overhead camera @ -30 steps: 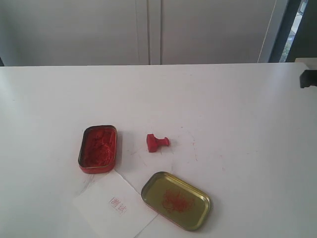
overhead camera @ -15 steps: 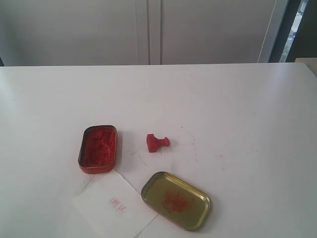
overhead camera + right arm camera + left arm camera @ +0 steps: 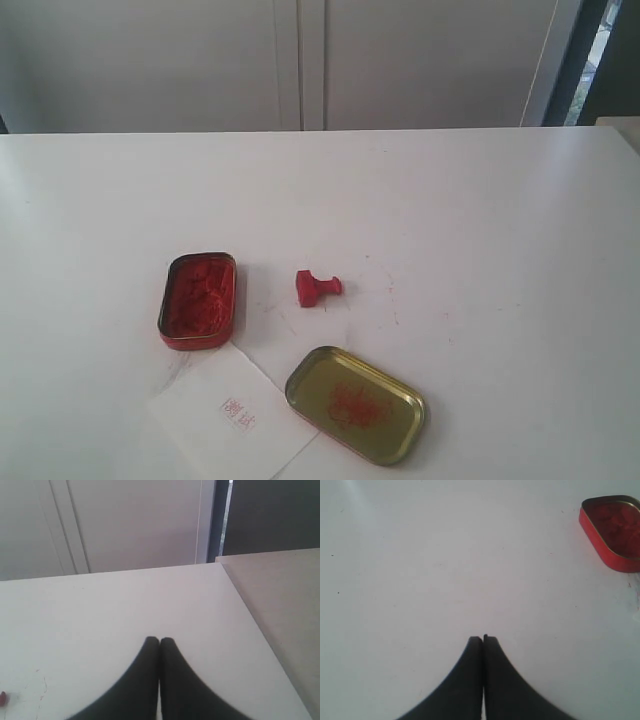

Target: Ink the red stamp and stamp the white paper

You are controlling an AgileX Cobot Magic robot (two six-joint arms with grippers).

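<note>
The red stamp (image 3: 316, 286) lies on its side in the middle of the white table, with nothing holding it. A small red bit at the edge of the right wrist view is probably that stamp (image 3: 2, 698). The white paper (image 3: 228, 418) rests near the front edge and bears a small red square imprint. Neither gripper shows in the exterior view. My left gripper (image 3: 483, 638) is shut and empty over bare tabletop, well away from the ink tin (image 3: 615, 527). My right gripper (image 3: 159, 640) is shut and empty above the table's right part.
An open red tin of ink paste (image 3: 199, 298) sits left of the stamp. Its brass lid (image 3: 355, 403), smeared red inside, lies at the front, overlapping the paper's corner. A beige surface (image 3: 285, 610) borders the table's right edge. Cabinet doors stand behind.
A dark piece of the right arm at the far right edge of the exterior view has gone out of sight. The stamp, tins and paper have not moved.
</note>
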